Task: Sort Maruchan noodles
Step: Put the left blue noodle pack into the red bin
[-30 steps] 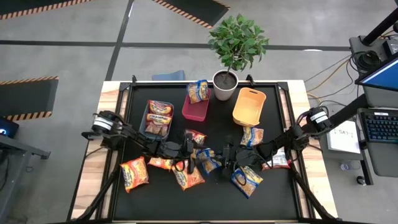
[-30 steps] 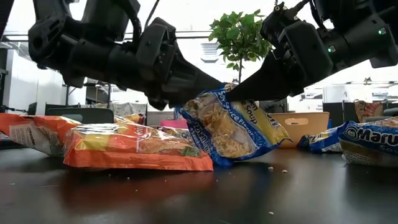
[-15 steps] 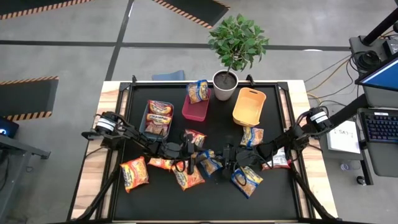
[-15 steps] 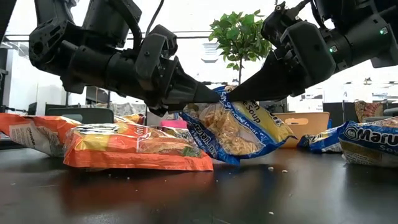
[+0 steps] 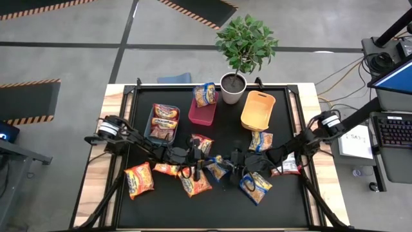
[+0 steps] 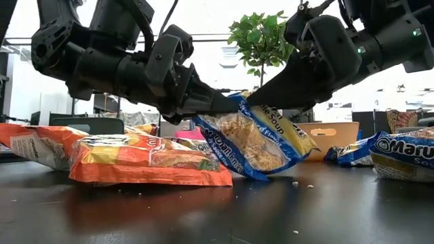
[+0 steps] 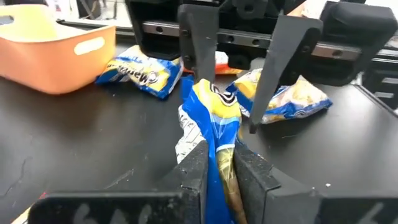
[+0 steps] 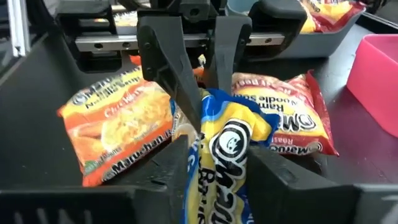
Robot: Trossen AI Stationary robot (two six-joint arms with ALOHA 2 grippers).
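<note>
A blue-yellow noodle packet (image 5: 215,169) stands tilted at the table's middle, its lower end (image 6: 261,175) on the black top. My left gripper (image 5: 205,166) comes at it from the left and is shut on it. My right gripper (image 5: 226,166) comes from the right. It is open, one finger (image 7: 198,50) on each side of the packet's top end (image 7: 208,93). Orange-yellow packets (image 6: 146,163) lie flat to the left, and a red one (image 8: 283,118) lies beyond. My left gripper pinches the blue-yellow packet's upper edge (image 6: 234,103) between its two fingers (image 8: 177,74). They come level from the table's left, slanting slightly down. The packet hangs tilted below them with its lower end on the table. Whether my right gripper's parted fingers touch the packet, I cannot tell.
At the back stand a grey bin (image 5: 163,121) holding red packets, a red bin (image 5: 203,113), an orange bin (image 5: 258,109) and a potted plant (image 5: 235,84). More packets lie at the near left (image 5: 138,179), near right (image 5: 256,185) and right (image 5: 261,140).
My left gripper has closed on the blue-yellow packet and taken hold of its upper edge. The packet's top has tipped over a little while its lower end stays on the table.
</note>
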